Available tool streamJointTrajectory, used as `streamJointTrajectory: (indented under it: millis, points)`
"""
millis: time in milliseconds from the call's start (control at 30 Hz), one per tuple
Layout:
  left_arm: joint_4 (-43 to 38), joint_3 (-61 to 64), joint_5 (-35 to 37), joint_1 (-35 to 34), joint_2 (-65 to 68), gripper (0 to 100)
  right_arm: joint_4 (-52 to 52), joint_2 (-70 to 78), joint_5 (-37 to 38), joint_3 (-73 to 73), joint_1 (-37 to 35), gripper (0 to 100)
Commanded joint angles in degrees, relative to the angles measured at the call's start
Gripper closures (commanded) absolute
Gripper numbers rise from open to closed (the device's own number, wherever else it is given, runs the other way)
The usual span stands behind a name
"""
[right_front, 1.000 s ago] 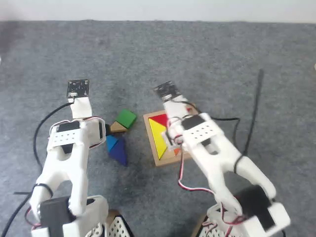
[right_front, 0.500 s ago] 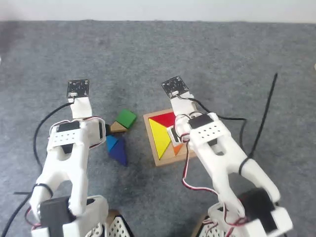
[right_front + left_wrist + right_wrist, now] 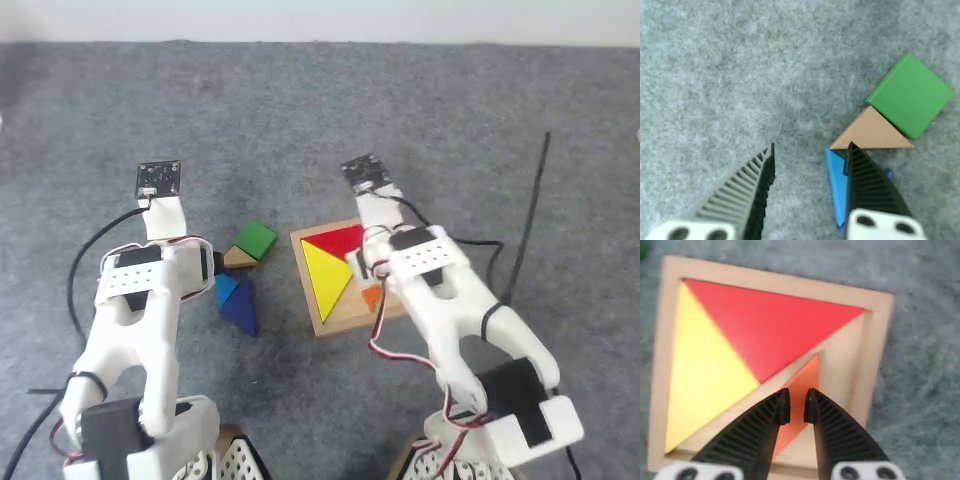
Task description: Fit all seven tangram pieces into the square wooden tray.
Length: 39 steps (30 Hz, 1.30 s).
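**Three pieces in the tray, four on the carpet**

The square wooden tray [image 3: 879, 340] holds a large red triangle [image 3: 770, 335], a large yellow triangle [image 3: 700, 375] and a small orange parallelogram [image 3: 802, 385]. The right gripper [image 3: 796, 405] is pinched nearly closed above the orange one. A green square block [image 3: 910, 95], tan triangle [image 3: 871, 132], light-blue triangle [image 3: 836, 190] and dark-blue piece [image 3: 243, 308] lie by the spread left gripper [image 3: 811, 150].

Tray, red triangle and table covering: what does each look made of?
Tray: pale unpainted wood, judging by its light tan, matte rim. Red triangle: probably wood painted a smooth, even red; no grain shows, so plastic is possible. Table covering: grey felt or short-pile carpet, judging by its fuzzy, mottled fibres.
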Motion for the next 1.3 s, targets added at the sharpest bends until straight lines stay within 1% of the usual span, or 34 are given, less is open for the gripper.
streamJointTrajectory:
  millis: [0, 233, 300, 400, 500, 600, 800, 967, 1133, 1267]
  points:
    - [-1.8, -0.2, -0.5, 0.2, 0.0, 78, 1.7, 0.2, 2.5, 1.5, 1.6, 93.1]
    - [-1.8, -0.1, -0.5, 0.2, 0.0, 78, 1.3, -2.2, 2.4, 2.5, -0.3, 92.4]
    - [-1.8, -0.1, -0.5, 0.2, 0.0, 78, 1.7, -5.7, 2.3, 2.7, -0.3, 89.2]
    - [-1.8, -0.1, -0.5, 0.2, 0.0, 78, 4.4, -10.4, 0.4, 3.3, -1.0, 81.7]
    - [-1.8, -0.1, -0.5, 0.3, 0.0, 78, 9.5, -13.3, -0.2, 3.5, -4.9, 76.1]
    - [-1.8, -0.1, -0.5, 0.3, 0.0, 78, 10.4, -14.0, -0.2, 3.5, -7.3, 73.4]
    - [-1.8, -0.1, -0.5, 0.2, 0.0, 78, 8.5, -9.7, -0.3, 3.3, -6.8, 72.9]
    - [-1.8, -0.1, -0.5, 0.1, 0.0, 78, 4.0, -2.9, -1.1, 2.5, -3.6, 72.9]
    - [-1.8, -0.1, -0.5, 0.2, 0.0, 78, 3.5, 1.8, -1.4, -0.3, -3.6, 72.9]
    - [-1.8, -0.1, -0.5, 0.2, 0.0, 78, 3.5, 2.7, -1.4, -1.2, -3.7, 73.1]
